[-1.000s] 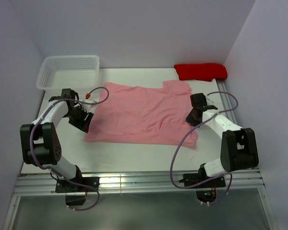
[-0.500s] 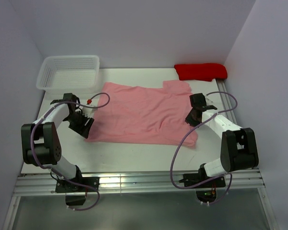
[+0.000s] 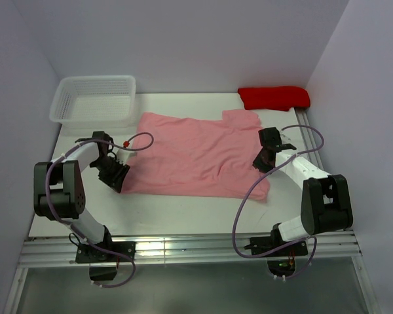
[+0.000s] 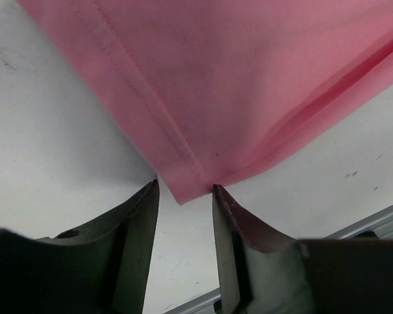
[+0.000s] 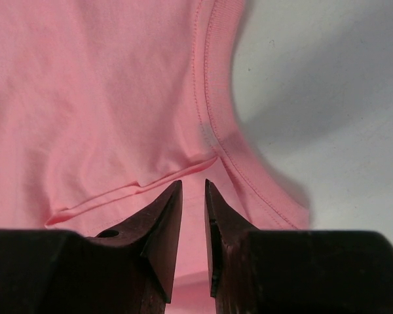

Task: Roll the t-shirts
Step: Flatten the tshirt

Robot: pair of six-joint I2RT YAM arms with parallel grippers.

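Note:
A light-pink t-shirt [image 3: 196,154] lies spread flat on the white table [image 3: 183,212]. My left gripper [image 3: 114,176] sits low at its near-left corner. In the left wrist view that gripper [image 4: 185,186] is open, and the hemmed corner of the t-shirt [image 4: 236,85] pokes just between the fingertips. My right gripper [image 3: 263,159] rests over the shirt's right side near a sleeve. In the right wrist view this gripper [image 5: 193,183] has its jaws a narrow gap apart, with flat pink fabric [image 5: 105,98] showing through and a small fold just ahead.
A white mesh basket [image 3: 92,98] stands at the back left. A folded red cloth [image 3: 274,97] lies at the back right. Walls close in on both sides, and a metal rail [image 3: 190,248] runs along the near edge.
My left gripper slid along the shirt's left edge toward the near corner and its jaws narrowed. The right arm and the shirt stayed put.

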